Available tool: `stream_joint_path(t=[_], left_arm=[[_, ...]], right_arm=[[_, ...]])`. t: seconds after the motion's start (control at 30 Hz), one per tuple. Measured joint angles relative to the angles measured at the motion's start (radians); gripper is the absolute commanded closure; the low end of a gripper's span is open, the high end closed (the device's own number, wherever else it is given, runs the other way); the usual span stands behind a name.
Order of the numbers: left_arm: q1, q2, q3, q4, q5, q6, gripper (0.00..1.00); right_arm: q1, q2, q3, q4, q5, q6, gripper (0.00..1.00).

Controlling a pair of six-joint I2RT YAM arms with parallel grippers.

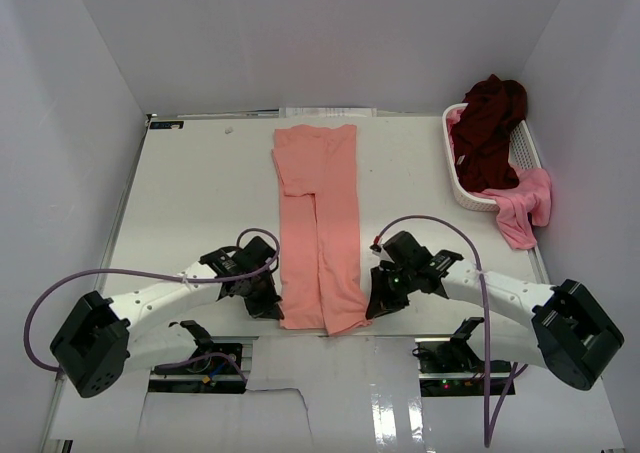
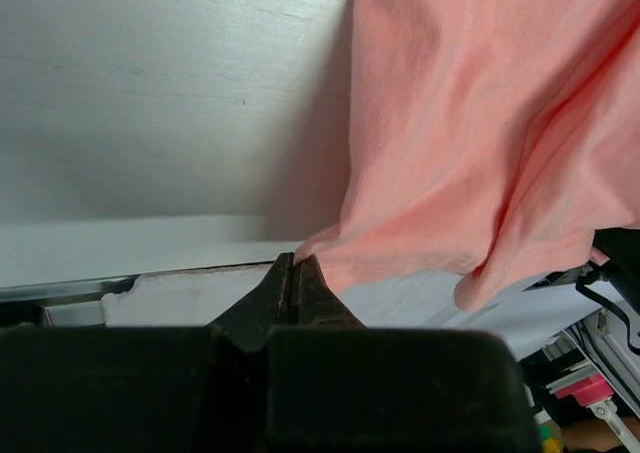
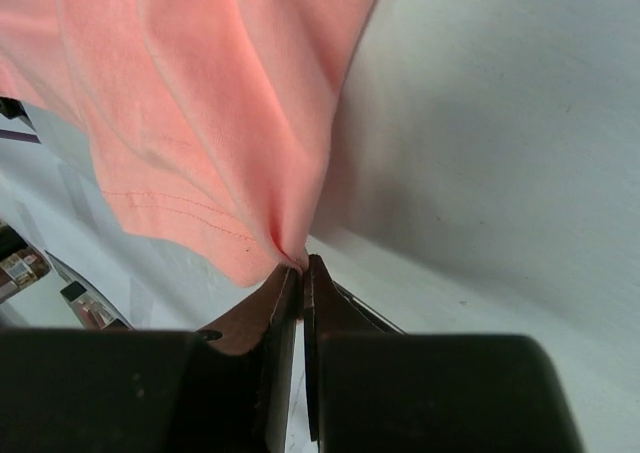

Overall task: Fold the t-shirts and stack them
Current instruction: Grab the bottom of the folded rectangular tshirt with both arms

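Observation:
The salmon-pink t-shirt [image 1: 320,223] lies as a long narrow strip down the middle of the white table [image 1: 200,193], both sides folded in. My left gripper [image 1: 268,303] is shut on its near left corner; the left wrist view shows cloth [image 2: 470,153] pinched at the fingertips [image 2: 295,265]. My right gripper [image 1: 378,305] is shut on the near right corner, the hem [image 3: 200,123] bunched in its tips [image 3: 303,265]. A dark maroon t-shirt [image 1: 490,123] is heaped in the basket. A brighter pink t-shirt [image 1: 525,203] hangs over the basket's near rim.
The white slatted basket [image 1: 522,151] stands at the far right edge of the table. White walls close in the table on three sides. Purple cables [image 1: 440,223] loop over both arms. The near edge drops to the arm bases [image 1: 200,358].

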Motion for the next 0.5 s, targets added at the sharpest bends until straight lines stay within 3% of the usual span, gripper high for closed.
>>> stream_joint_path(t=[0.17,0.5], left_arm=[[0.016,0.012,0.058,-0.024,0.0,0.017,1.0],[0.192,0.063,0.173,-0.031,0.029,0.12,1.0]], right_arm=[[-0.001,0.031,0.08,-0.035,0.002,-0.02,0.92],[-0.027,0.119,0.241,-0.078,0.002,-0.081,0.92]])
